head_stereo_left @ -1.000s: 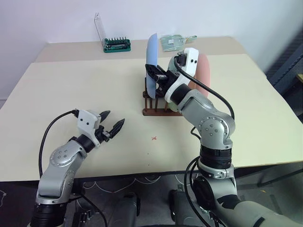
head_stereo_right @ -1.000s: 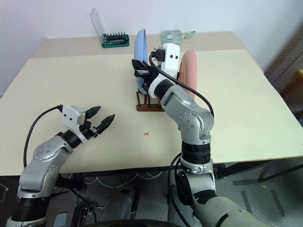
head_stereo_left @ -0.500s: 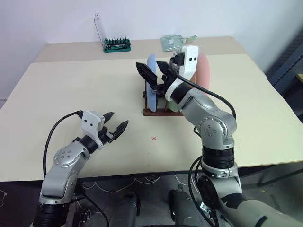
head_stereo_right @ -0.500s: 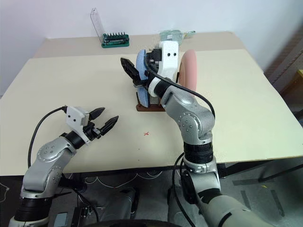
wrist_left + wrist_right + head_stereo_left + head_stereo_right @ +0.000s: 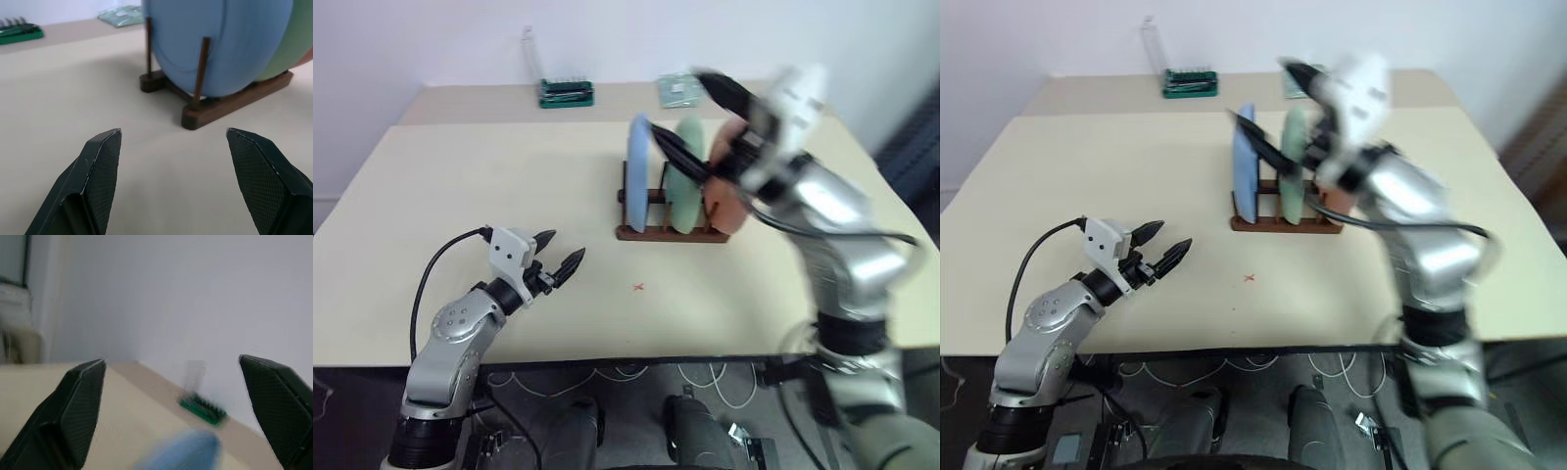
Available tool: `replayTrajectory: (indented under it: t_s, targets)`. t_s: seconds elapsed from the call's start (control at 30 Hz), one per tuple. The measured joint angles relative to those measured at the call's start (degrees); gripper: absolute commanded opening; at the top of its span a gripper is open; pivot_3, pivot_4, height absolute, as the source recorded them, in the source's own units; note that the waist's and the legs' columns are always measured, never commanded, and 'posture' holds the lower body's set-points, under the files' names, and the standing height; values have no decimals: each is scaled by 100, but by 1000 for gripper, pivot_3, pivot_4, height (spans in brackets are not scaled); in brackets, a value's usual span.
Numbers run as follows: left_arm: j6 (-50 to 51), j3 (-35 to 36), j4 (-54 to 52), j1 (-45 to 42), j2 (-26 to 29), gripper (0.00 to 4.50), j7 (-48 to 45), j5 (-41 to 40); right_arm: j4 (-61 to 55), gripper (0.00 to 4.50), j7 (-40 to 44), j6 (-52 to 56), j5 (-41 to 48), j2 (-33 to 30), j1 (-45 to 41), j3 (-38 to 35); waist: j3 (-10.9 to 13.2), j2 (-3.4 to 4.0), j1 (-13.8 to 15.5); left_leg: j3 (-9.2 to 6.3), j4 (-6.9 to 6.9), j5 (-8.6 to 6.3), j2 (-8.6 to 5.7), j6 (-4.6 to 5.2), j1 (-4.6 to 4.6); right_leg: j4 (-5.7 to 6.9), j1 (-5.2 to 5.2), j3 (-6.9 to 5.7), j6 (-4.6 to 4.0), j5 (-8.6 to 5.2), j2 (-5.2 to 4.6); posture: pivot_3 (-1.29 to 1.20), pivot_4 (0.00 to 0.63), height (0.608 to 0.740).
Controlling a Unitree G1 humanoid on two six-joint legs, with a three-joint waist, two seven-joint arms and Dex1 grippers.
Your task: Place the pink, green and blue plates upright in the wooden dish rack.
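Since a second earlier, the right tool (image 5: 700, 122) had let go of the blue plate (image 5: 637, 174), spread its fingers wide and swung up and off to the right, so the plate now stood below and to its left, upright in the wooden dish rack (image 5: 668, 232) on the table (image 5: 460, 186). The green plate (image 5: 685, 186) stood in the slot beside it and the pink plate (image 5: 729, 201) behind that, partly hidden by the right arm. The left tool (image 5: 560, 266) hovered low over the table, spread and empty, the rack ahead of it and to its right. We judged all three plates racked, with only withdrawal left.
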Motion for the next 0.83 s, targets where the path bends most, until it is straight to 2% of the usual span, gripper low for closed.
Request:
replayTrajectory:
  t_s: [0.1,0.2,0.33,0.57,0.83]
  targets:
    - [1,-28,228,-34,-11,3505,-17,67,37,4424,649,201,467,-566,1303,-1077,6,18,-49,27,16,-15,1,26,2,-4,1,14,2,0,-6,0,150,740]
    - [-74,-253,318,-215,-102,3505,-51,126,28,4424,813,104,575,-561,1858,-1301,6,25,-208,42,20,-16,16,27,17,10,1,22,2,-1,5,0,150,740]
    - [-140,-272,425,-282,-122,3505,-68,144,79,4424,800,-90,551,-459,2123,-1264,2,33,-212,44,23,-16,23,27,22,18,2,21,2,-2,9,0,150,740]
    - [-355,-111,455,41,-8,3505,-31,250,791,4424,883,-640,64,-217,2250,-510,4,29,-162,40,32,-16,13,27,11,11,2,21,4,-2,-1,0,150,740]
    - [-377,10,454,182,28,3505,116,375,1351,4424,816,-1212,-284,-22,2220,-310,7,35,-162,40,34,-16,11,26,10,12,2,20,5,-2,-3,0,150,740]
